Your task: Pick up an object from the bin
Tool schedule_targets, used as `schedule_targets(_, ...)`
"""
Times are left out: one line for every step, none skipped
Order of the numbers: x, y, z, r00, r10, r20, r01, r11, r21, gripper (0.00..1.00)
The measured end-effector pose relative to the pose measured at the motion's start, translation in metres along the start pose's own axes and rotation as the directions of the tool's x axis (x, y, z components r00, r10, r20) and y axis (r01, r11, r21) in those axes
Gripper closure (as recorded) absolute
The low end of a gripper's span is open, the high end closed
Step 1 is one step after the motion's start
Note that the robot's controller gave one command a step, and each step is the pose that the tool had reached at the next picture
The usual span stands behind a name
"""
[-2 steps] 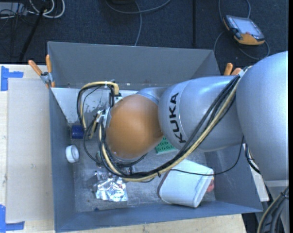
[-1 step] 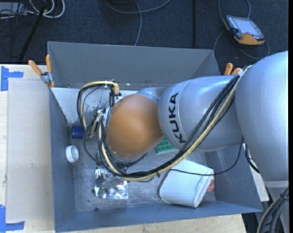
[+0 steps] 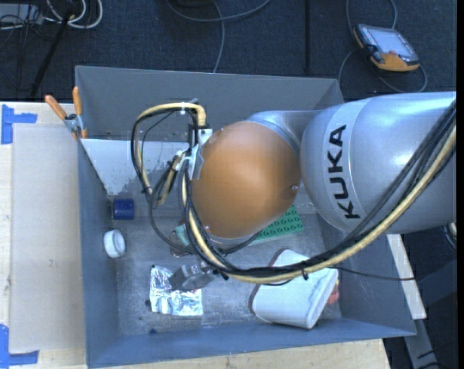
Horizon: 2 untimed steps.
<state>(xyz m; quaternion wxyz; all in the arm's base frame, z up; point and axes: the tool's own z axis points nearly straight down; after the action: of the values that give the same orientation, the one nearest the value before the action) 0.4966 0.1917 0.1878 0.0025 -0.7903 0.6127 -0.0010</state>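
My gripper [image 3: 195,272] reaches down near the bin's front, its tip just at the upper right edge of a crumpled piece of silver foil [image 3: 173,293] lying on the floor. Most of the gripper is hidden under the arm's orange cover. A white tub [image 3: 295,297] lies on its side to the right of the gripper. A green perforated plate [image 3: 283,224] peeks out from under the arm behind it.
A small blue cylinder [image 3: 123,208] and a white round cap [image 3: 114,243] lie by the bin's left wall. The arm with its cables covers the bin's middle and right. Bare floor shows along the front left.
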Motion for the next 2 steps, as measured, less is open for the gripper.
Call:
schedule_targets(0.001, 0.001, 0.004, 1.0, 0.003, 0.001, -0.003, 1.0, -0.007, 0.0)
schedule_targets(0.011, -0.034, 0.103, 0.896, -0.444, 0.005, 0.444, 0.896, -0.011, 0.0)
